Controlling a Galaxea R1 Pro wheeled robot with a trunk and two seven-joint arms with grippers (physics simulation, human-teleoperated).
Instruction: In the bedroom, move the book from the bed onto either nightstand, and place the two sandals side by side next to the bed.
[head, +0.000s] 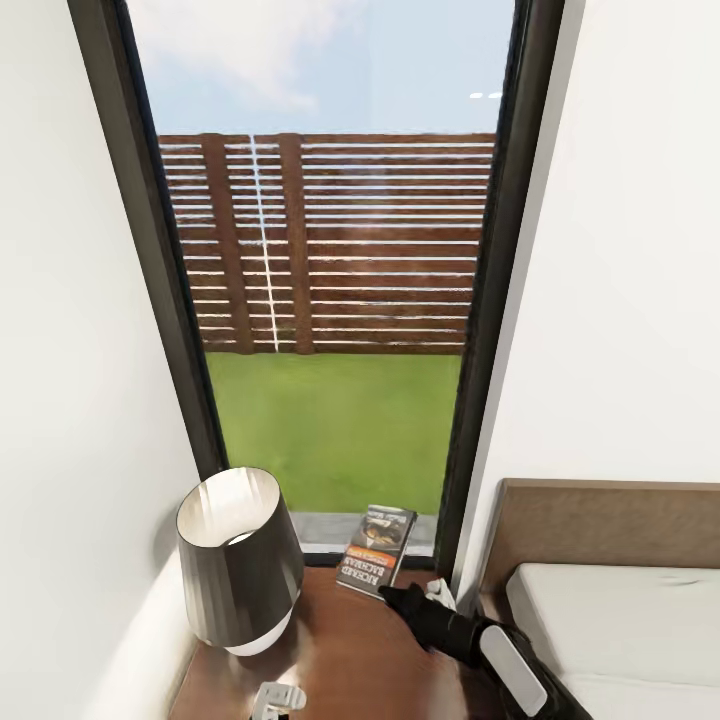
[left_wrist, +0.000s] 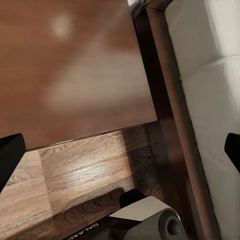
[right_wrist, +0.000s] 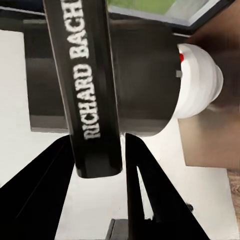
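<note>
Right hand (right_wrist: 97, 165) gripping book (right_wrist: 87, 75), nightstand (head: 350, 640)

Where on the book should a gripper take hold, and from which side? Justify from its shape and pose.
Pinch the book across its thickness at the near end of its spine, coming from the bed side, as the right gripper does. It is a thin flat slab, so only its thickness fits between the fingers. The lamp stands on the other side and the window lies behind.
</note>
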